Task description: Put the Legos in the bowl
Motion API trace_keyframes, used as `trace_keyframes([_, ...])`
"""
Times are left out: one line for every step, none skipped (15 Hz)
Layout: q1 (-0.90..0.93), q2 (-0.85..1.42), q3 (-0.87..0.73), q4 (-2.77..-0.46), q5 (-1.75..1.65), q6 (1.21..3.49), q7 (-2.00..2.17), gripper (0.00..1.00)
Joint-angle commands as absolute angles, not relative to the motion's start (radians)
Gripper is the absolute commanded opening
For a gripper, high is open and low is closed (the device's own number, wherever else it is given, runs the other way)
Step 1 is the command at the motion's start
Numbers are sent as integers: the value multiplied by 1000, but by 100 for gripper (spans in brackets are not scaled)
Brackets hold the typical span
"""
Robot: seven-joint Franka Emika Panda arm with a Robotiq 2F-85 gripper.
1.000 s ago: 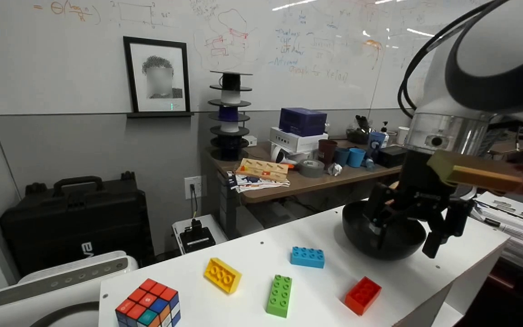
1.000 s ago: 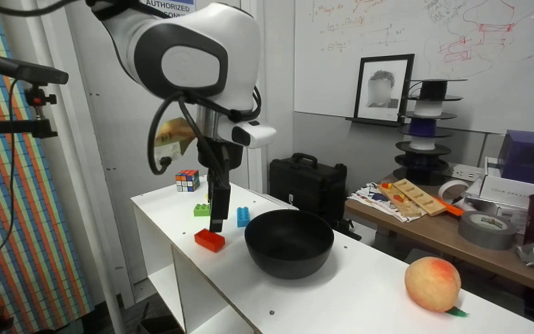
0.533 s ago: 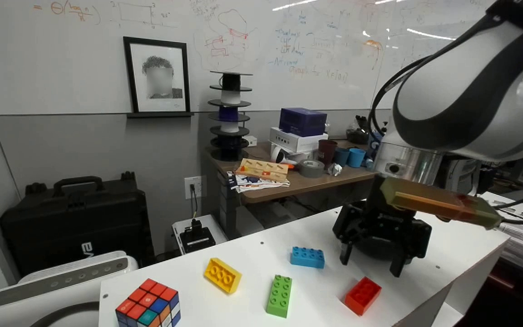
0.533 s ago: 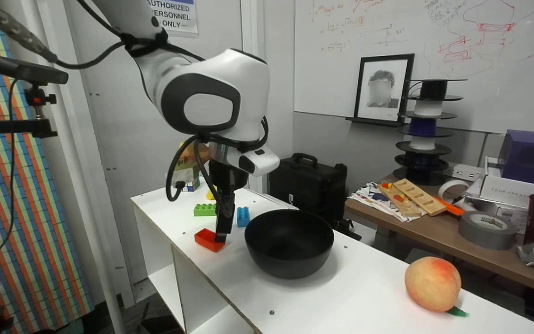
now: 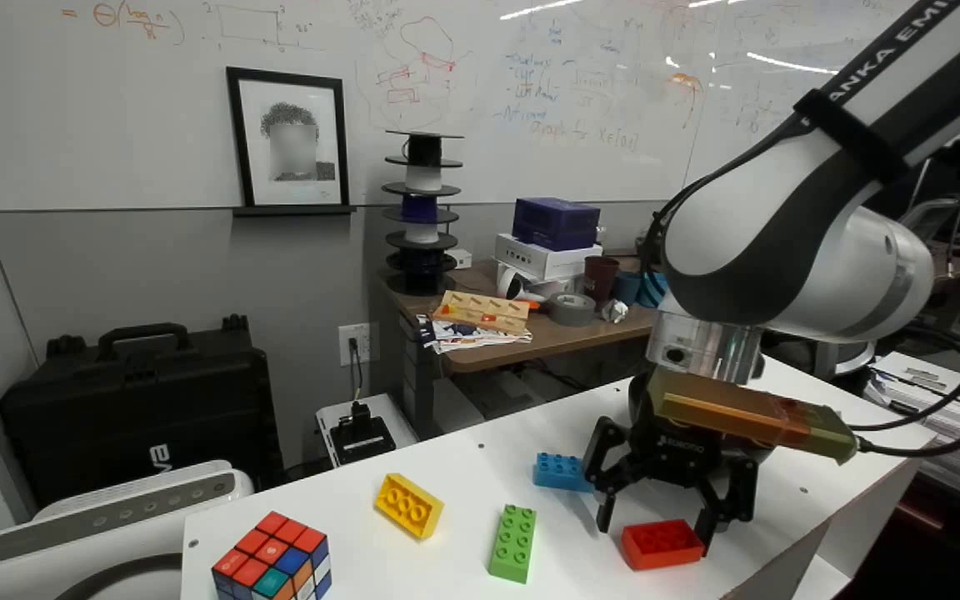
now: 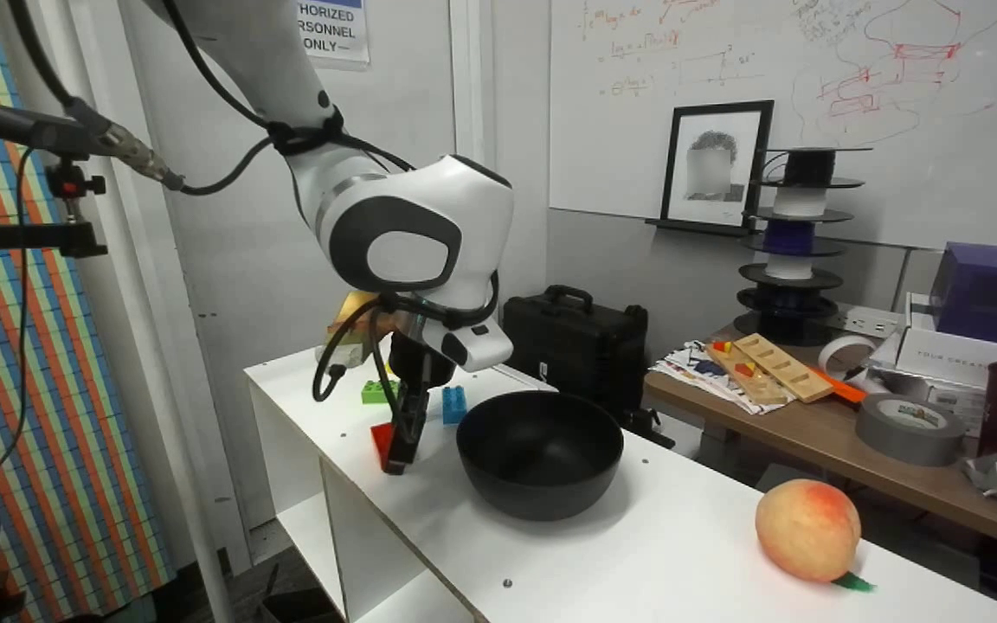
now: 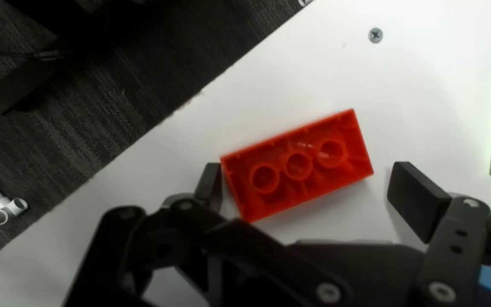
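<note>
The red Lego (image 7: 298,164) lies hollow side up on the white surface. My gripper (image 7: 309,181) is low over it with its jaws wide apart, one on either side of the brick's short ends. The left finger in the wrist view is close against one end; a gap separates the other finger (image 7: 416,200) from the brick. The blue Lego (image 5: 562,472) sits just beside the gripper. Further off are the green Lego (image 5: 514,543), studs up, and the yellow Lego (image 5: 409,505), hollow side up. The black bowl (image 6: 540,493) stands near the gripper, its visible inside empty.
A Rubik's cube (image 5: 272,558) sits at the far end of the surface, a peach (image 6: 807,529) at the opposite end. The surface's edge runs close by the red brick, with dark floor (image 7: 113,106) below. A brown desk (image 5: 513,350) with boxes and cups stands behind.
The arm has come down from beside the bowl to the red brick, with the gripper staying open. The red brick has turned on the surface in the last half second. The other bricks have not moved.
</note>
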State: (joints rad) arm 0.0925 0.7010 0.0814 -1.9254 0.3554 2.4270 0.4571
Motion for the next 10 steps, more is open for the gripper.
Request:
trace_keyframes([108,704,81,-1905,377,2364,483,100])
trace_keyframes([114,697,77,-1912,375,2365,489,100])
trace_keyframes([113,691,78,-1917,378,2360,491,100])
trace_keyframes([114,689,78,-1918,378,2356,492,100])
trace_keyframes([114,689,77,-1919,382,2364,496,100])
trace_keyframes([113,690,75,-1918,382,2366,497,75])
trace_keyframes([116,689,71,-1919,376,2371,498,73])
trace_keyframes([118,687,65,-1922,371,2382,500,67])
trace_keyframes([120,684,59,-1924,366,2387,503,59])
trace_keyframes([122,676,54,-1927,362,2391,506,51])
